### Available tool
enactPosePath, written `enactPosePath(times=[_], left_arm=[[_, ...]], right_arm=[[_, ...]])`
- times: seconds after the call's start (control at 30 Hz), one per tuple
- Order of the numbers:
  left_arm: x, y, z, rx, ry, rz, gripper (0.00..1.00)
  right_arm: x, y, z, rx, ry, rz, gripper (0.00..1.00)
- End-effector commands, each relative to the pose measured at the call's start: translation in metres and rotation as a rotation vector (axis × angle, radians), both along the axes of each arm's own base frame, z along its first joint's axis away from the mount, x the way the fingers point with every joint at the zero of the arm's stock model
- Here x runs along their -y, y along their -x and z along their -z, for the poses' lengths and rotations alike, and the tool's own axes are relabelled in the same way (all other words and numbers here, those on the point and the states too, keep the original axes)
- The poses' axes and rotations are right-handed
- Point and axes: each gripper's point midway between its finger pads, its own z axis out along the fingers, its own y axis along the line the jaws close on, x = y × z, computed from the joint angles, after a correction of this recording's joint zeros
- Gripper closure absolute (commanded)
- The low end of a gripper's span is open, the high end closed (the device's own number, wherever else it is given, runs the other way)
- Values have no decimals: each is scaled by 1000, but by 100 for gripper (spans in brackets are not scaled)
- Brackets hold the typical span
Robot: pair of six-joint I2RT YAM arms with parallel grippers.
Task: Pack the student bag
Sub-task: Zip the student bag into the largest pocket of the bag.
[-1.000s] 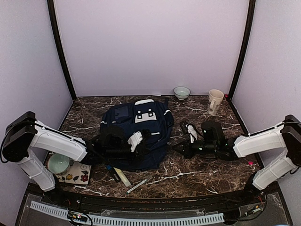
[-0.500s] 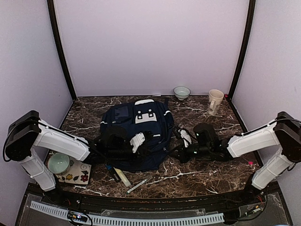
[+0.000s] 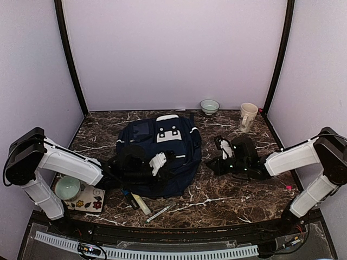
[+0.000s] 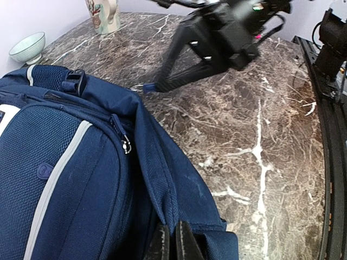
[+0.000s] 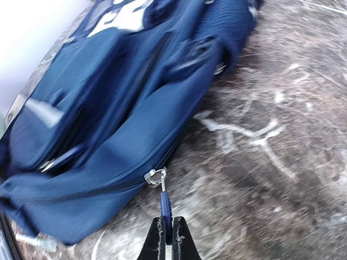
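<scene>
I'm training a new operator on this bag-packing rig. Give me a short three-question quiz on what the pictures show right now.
1. True or false: the right gripper is shut on the student bag's zipper pull.
2. What does the left gripper hold? A) nothing, it is open B) a fold of the bag's fabric C) the zipper pull
3. Fill in: in the top view, the mug stands to the ___ of the bowl by the back wall.
Key: 1 true; 2 B; 3 right.
</scene>
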Motion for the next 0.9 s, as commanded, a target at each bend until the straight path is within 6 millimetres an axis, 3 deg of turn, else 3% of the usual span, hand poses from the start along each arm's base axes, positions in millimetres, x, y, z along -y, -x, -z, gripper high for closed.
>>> enactPosePath(times=[0.0,0.13,0.3,0.43,0.6,0.7,0.87], left_arm=[[2,23,-27,7,98,103,100],[2,36,-31,-7,118,161,100],[2,33,-28,-9,110,148,100],[6,34,-26,-23,115,158,100],[16,33,-25,-44,120,182,100],[25,35,-25,-70,129,209,100],[49,42,-25,-85,140,256,100]], right_arm=[[34,-45,15,-13,63,209,100],[16,-64,8,5,42,183,100],[9,-77,2,19,67,176,100],[12,-71,0,20,81,163,100],[32,-55,7,2,131,190,100],[46,-46,-1,17,144,220,91],[68,-37,-13,52,168,278,65]])
